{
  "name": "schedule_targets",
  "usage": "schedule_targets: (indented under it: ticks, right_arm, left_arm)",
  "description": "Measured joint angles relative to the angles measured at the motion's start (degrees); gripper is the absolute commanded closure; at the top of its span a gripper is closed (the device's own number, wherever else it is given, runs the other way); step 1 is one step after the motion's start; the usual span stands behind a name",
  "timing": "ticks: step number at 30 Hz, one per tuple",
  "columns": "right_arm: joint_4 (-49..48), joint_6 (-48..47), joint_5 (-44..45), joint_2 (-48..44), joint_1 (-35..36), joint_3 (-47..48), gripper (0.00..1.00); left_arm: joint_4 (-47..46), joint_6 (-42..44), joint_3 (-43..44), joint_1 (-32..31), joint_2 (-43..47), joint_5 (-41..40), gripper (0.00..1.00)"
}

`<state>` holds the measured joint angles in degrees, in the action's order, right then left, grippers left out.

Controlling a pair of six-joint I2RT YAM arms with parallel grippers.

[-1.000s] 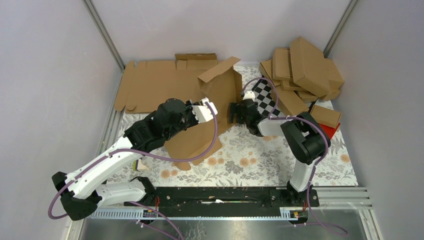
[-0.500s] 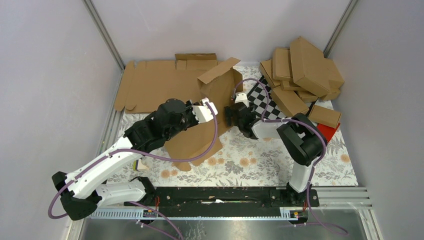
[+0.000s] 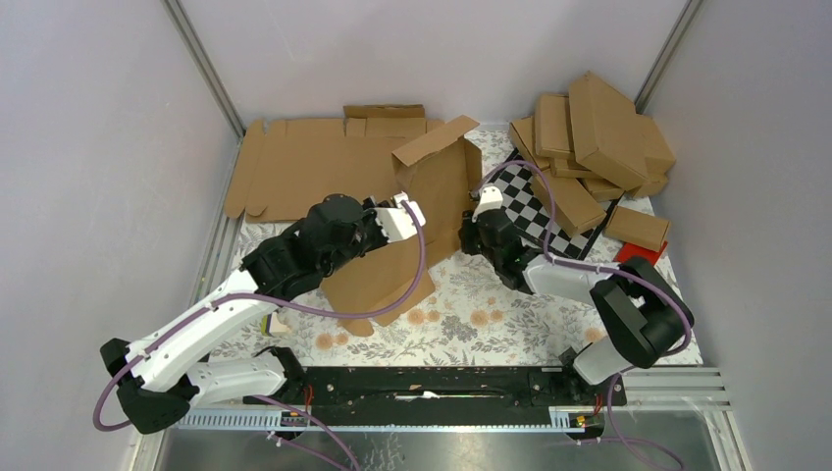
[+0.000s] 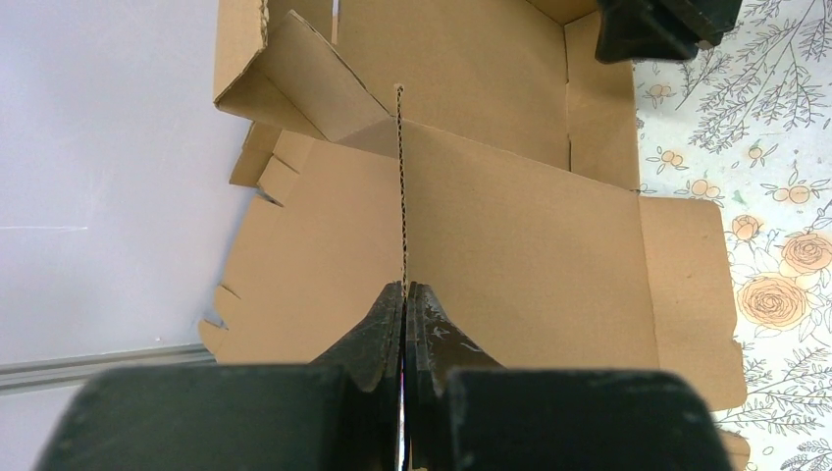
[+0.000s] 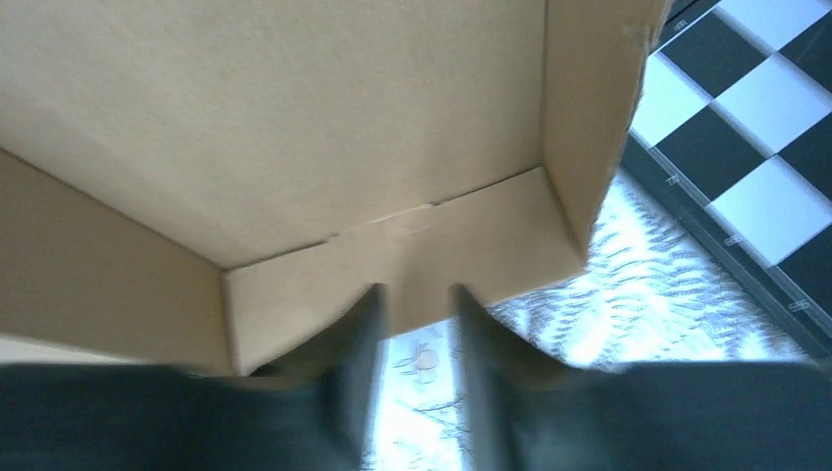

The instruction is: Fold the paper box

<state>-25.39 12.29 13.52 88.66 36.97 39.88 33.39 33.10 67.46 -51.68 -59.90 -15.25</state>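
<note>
Left gripper [image 4: 403, 290]: I read the jaws as together, clamped on the corrugated edge of an upright panel of the paper box [image 4: 530, 226]. The box sits partly erected directly ahead of this gripper, and its brown panels spread to both sides of the pinched edge.

Right gripper [image 5: 417, 299]: the jaws stand apart, with the tips at the lower strip of a box wall straight ahead. The view is blurred, so I cannot tell whether they touch it. A checkered board [image 5: 746, 108] lies to this gripper's right, on the floral table cover [image 5: 628, 304].
</note>
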Motion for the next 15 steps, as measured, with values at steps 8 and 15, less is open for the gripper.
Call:
schedule_targets:
  ticks: [8, 15]
  right_arm:
    - [-12.0, 13.5, -5.9, 1.2, 0.0, -4.5, 1.0]
    - [-17.4, 19.1, -8.9, 12.4, 0.0, -1.3, 1.0]
  left_arm:
    - [0.5, -0.2, 0.0, 0.0, 0.4, 0.0, 1.0]
    - [0.7, -0.2, 0.0, 0.0, 0.7, 0.0, 1.0]
